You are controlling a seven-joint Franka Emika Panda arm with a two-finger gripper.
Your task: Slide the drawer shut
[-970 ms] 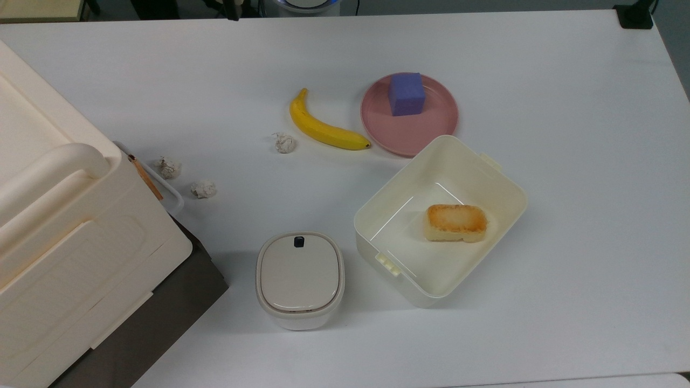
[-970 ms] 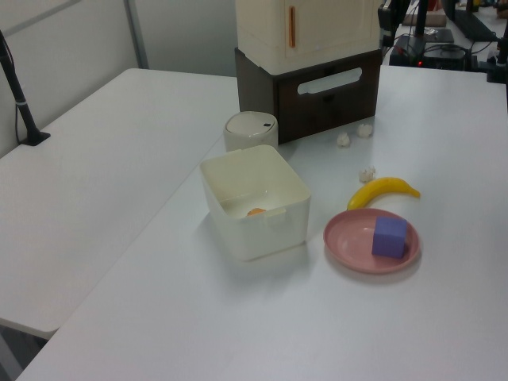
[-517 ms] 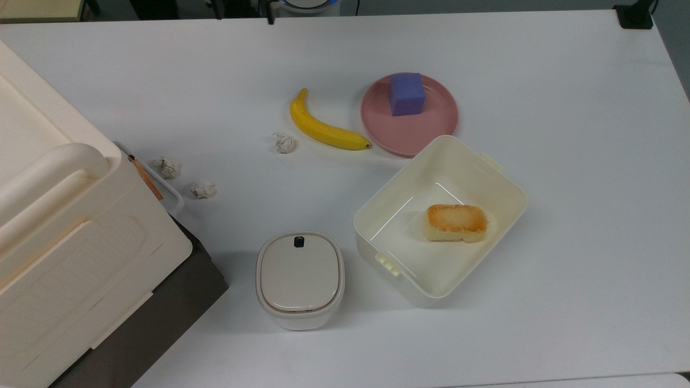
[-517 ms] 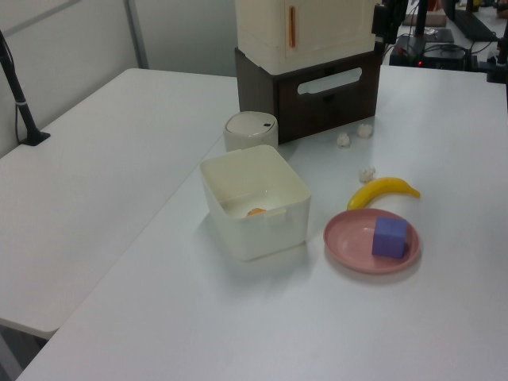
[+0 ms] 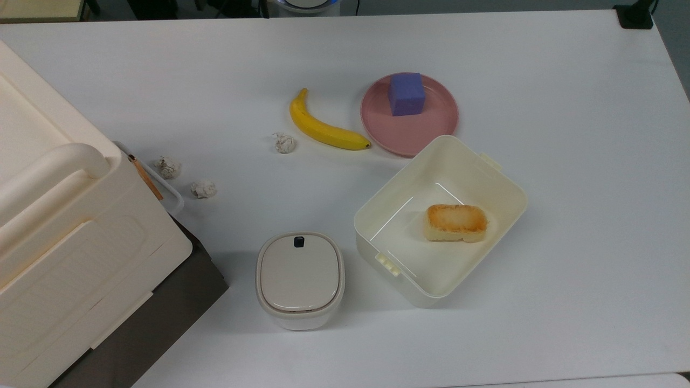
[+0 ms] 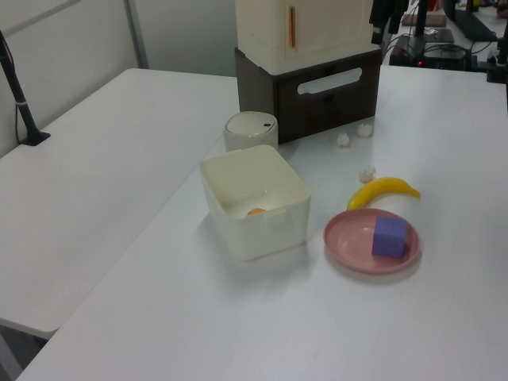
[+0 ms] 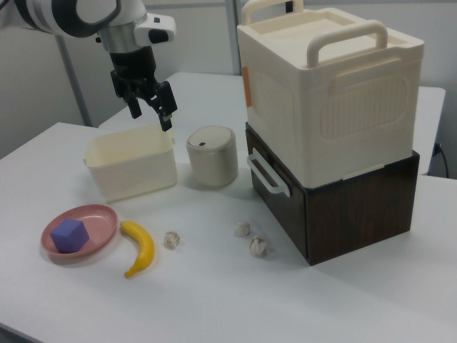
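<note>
Table [image 5: 566, 108]: white, matte, carrying every item; a second white table is adjoining it on the left view's left, with grey partition walls behind.

Hand [image 7: 151, 108]: hanging in the air above the far rim of the cream bin [image 7: 132, 166] in the right view, fingers pointing down and standing apart, gripping nothing.

Drawer [image 7: 285, 207]: sitting at the base of the big cream cabinet [image 7: 328, 89], well off to the right view's right of the hand and lower. Its dark brown front panel is facing the table's open middle, toward the hand's side; the white loop handle [image 7: 265, 174] is running level along that front. The long axis is lying horizontal, along the front. It is looking flush with the dark base, though a slight gap may be escaping these angles.

Lidded rounded container [image 7: 212, 155]: standing between hand and drawer, just beside the bin.

Bread [image 5: 456, 222]: lying inside the bin.

Below the hand, nearer the right view's camera: pink plate [image 7: 100, 232] bearing a purple cube [image 7: 71, 235], a banana [image 7: 141, 247] beside it, and three crumpled paper balls [image 7: 243, 229] lying apart before the drawer.
</note>
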